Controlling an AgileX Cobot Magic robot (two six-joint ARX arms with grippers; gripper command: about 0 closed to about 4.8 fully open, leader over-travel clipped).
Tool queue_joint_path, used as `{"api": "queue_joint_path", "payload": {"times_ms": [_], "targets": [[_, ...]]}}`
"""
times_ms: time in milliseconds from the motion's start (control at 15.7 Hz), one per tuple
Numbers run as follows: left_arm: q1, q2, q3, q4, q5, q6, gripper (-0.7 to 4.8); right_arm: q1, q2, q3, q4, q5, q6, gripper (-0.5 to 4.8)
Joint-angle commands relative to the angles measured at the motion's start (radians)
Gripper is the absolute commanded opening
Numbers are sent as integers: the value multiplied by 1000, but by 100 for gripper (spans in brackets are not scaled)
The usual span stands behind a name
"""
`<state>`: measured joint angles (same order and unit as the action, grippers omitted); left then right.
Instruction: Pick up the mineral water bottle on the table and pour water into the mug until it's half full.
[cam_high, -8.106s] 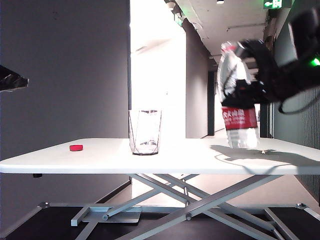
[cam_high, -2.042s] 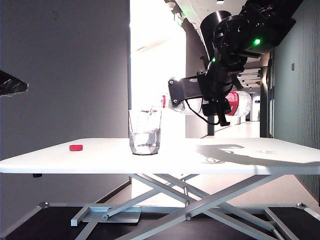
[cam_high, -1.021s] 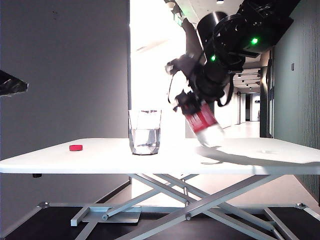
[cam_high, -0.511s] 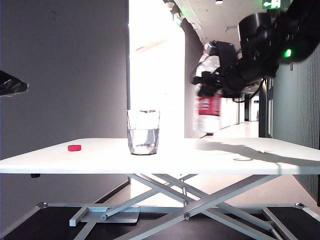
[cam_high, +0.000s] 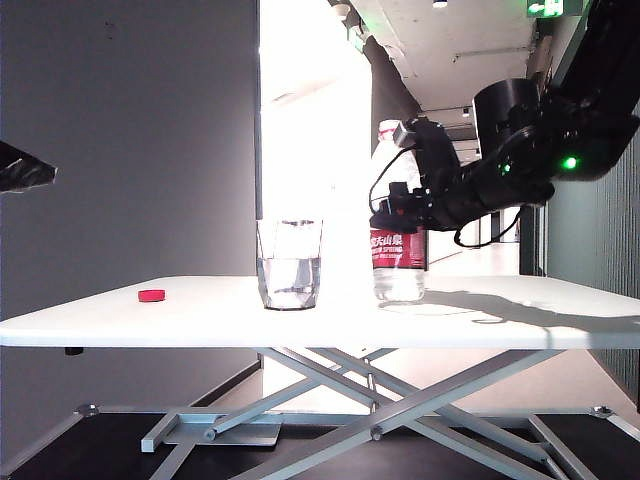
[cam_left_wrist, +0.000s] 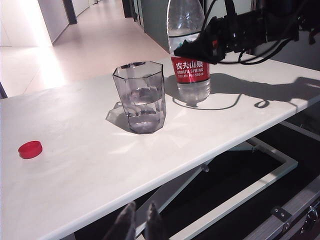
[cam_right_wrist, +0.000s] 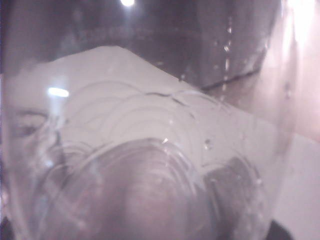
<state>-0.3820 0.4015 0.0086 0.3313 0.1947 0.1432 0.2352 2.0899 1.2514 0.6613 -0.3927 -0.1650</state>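
1. One left pincer (cam_left_wrist: 136, 225), tips nearly together and empty, waits off the counter (cam_high: 120, 322) edge.
2. Mug (cam_high: 290, 264) now sits about half full.
3. Mineral water bottle (cam_high: 398, 262) is back upright beside it, right pincer (cam_high: 400, 205) clamping it; pouring looks finished.

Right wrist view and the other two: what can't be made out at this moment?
- Right wrist view: the mineral water bottle fills the frame, hiding the right gripper's fingers.
- Exterior view: the right gripper is backlit; its finger contact on the bottle is unclear. The left arm is cut off at the picture's edge.
- Left wrist view: only the left gripper tips show.
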Motion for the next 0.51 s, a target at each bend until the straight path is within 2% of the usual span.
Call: {"api": "queue_joint_path", "payload": {"times_ms": [64, 255, 511], "targets": [[-1, 0, 1, 7, 4, 7, 29, 1, -9, 10, 58, -42, -50, 206], [-1, 0, 1, 7, 4, 7, 29, 1, -9, 10, 51, -101, -79, 206], [-1, 0, 1, 7, 4, 6, 29, 1, -9, 10, 50, -107, -79, 206]]}}
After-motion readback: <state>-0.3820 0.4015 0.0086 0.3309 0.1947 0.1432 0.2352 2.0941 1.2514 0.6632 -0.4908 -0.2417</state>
